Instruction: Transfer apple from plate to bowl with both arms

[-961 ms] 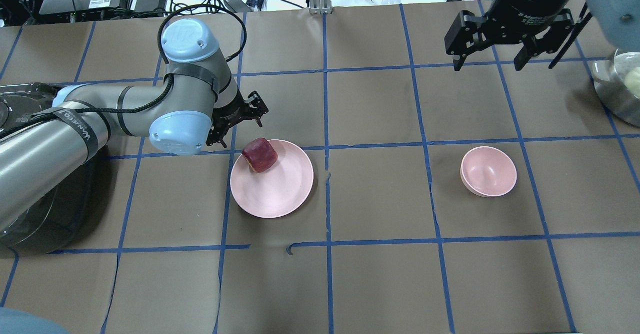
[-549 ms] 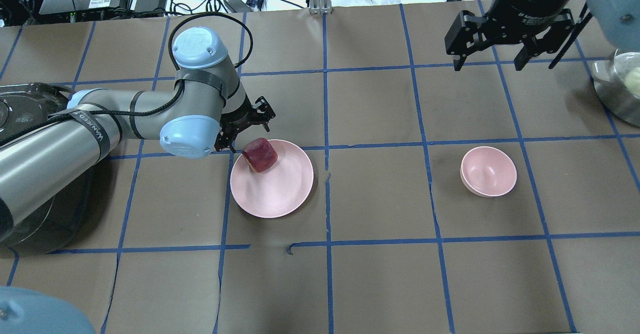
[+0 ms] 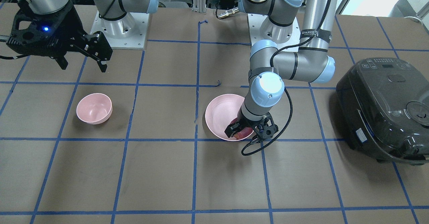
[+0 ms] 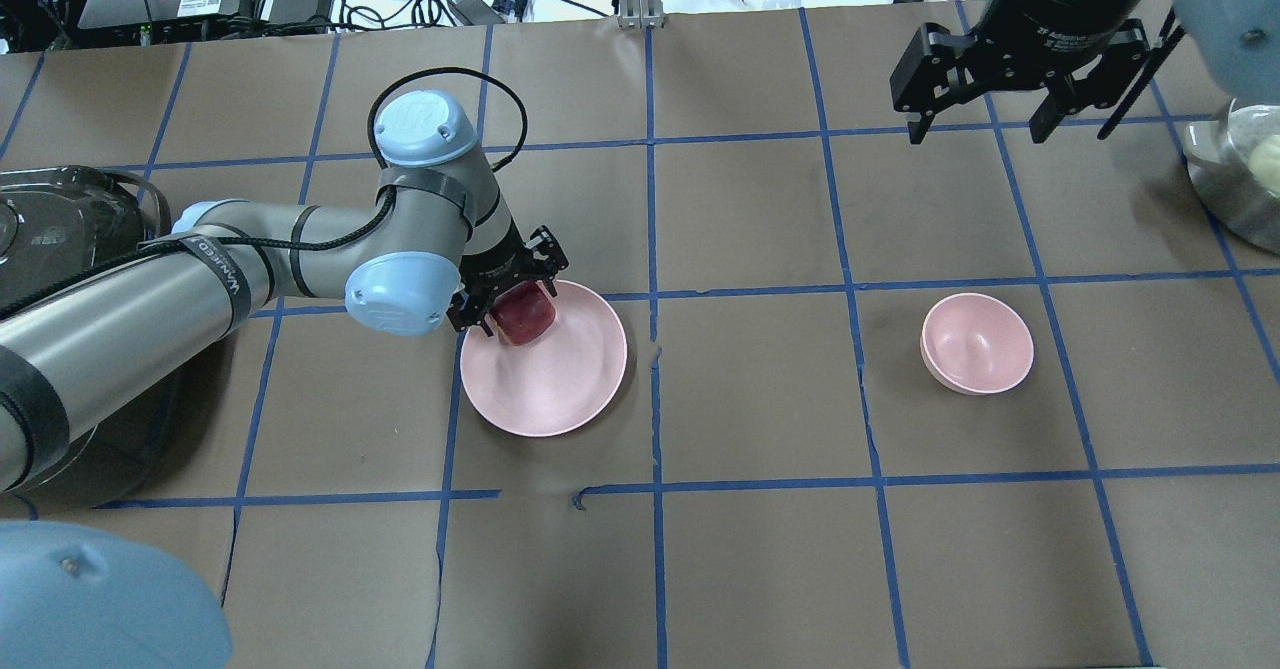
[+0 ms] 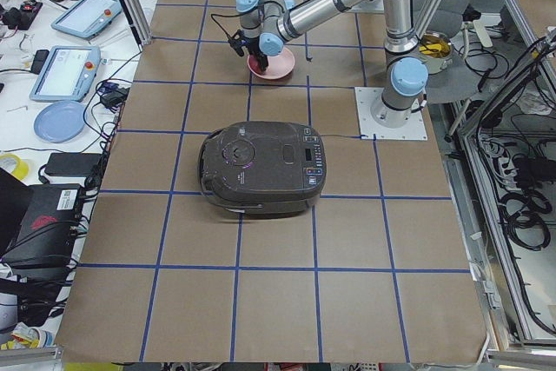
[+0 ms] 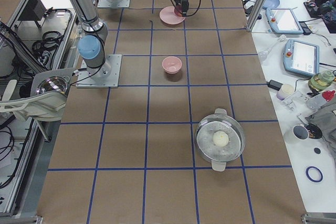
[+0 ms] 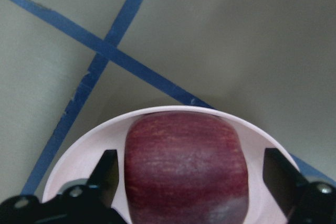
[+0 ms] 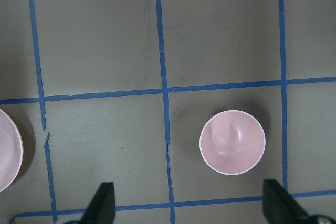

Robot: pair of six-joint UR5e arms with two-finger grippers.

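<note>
The dark red apple [image 4: 527, 315] lies on the far left part of the wide pink plate [image 4: 550, 379]. My left gripper [image 4: 512, 289] is low over it and open. In the left wrist view the fingers [image 7: 106, 174] stand on either side of the apple [image 7: 186, 169] with small gaps, over the plate [image 7: 79, 156]. From the front the apple [image 3: 242, 135] is mostly hidden by the gripper [image 3: 247, 130]. The small deep pink bowl [image 4: 977, 342] stands empty to the right. My right gripper [image 4: 985, 119] hangs open and empty, high beyond the bowl [image 8: 232, 142].
A black rice cooker [image 3: 382, 106] stands at the table's left end, beside my left arm. A metal pot [image 6: 220, 139] with a pale ball in it stands at the right end. Cables and devices lie beyond the far edge.
My left arm has swung right toward the plate, and its open gripper has gone from beside the apple to straddling it. The right arm, apple, plate and bowl have not moved.
</note>
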